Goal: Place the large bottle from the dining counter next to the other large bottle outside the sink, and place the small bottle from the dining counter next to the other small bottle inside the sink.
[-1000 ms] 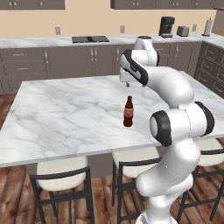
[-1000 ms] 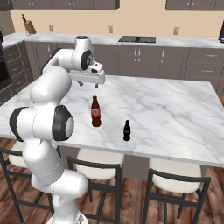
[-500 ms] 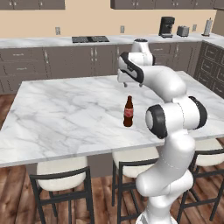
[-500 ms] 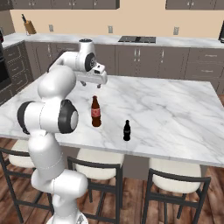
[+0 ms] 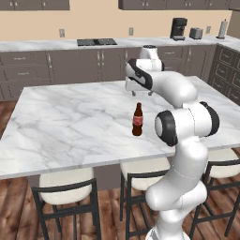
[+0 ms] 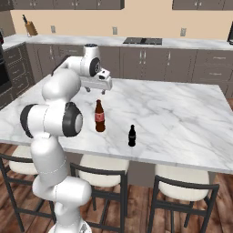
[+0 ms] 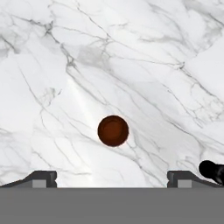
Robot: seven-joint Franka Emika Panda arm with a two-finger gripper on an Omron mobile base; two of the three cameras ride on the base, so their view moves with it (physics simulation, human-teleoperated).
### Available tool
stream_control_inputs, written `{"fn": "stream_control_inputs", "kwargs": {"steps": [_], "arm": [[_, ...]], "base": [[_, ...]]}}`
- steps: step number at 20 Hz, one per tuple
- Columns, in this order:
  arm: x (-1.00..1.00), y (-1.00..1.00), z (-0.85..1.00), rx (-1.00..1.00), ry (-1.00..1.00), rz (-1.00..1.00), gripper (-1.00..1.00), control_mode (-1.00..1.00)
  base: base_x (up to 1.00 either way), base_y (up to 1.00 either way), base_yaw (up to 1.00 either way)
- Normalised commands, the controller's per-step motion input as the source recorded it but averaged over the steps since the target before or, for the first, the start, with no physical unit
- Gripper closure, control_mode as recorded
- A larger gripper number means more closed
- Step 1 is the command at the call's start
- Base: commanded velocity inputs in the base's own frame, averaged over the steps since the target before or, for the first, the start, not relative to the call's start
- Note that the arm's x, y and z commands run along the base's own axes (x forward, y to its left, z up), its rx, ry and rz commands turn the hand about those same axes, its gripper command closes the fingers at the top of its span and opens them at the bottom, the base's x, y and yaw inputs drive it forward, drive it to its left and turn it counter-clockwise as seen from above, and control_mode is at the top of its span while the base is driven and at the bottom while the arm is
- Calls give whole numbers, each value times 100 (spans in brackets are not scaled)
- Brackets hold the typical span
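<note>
On the marble dining counter [image 5: 70, 122] stands the large bottle [image 5: 137, 119] [image 6: 99, 116], brown with a red label. From the hand view I look straight down on its round cap [image 7: 113, 131]. The small bottle [image 6: 132, 135] [image 7: 213, 170] is black and stands nearer the counter's front edge, to the right of the large one. My gripper [image 5: 138, 93] [image 6: 95, 91] [image 7: 113, 179] hangs open above the large bottle, its fingers spread wide with nothing between them. The sink is out of view.
Several stools [image 6: 182, 200] are tucked under the counter's front edge. Along the back wall runs a counter with a cooktop [image 5: 96, 41], a coffee machine [image 5: 178, 28], a toaster [image 5: 196, 33] and a knife block [image 6: 31, 28].
The arm's elbow has swung and the hand has turned at the wrist over the large bottle. The bottles have not moved and the gripper has stayed open.
</note>
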Motion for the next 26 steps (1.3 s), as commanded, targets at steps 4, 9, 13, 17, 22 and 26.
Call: {"fn": "stream_control_inputs", "kwargs": {"steps": [4, 9, 13, 17, 22, 26], "arm": [[5, 0, -39, 0, 0, 0, -100, -100], [8, 0, -36, 0, 0, 0, -100, -100], [16, 0, -22, 0, 0, 0, -100, -100], [22, 0, -1, 0, 5, 0, -100, -100], [9, 0, -3, 0, 3, 0, -100, -100], [7, 0, -11, 0, 2, 0, -100, -100]], "base": [[0, 0, 0], [0, 0, 0], [0, 0, 0], [0, 0, 0], [0, 0, 0], [0, 0, 0]]}}
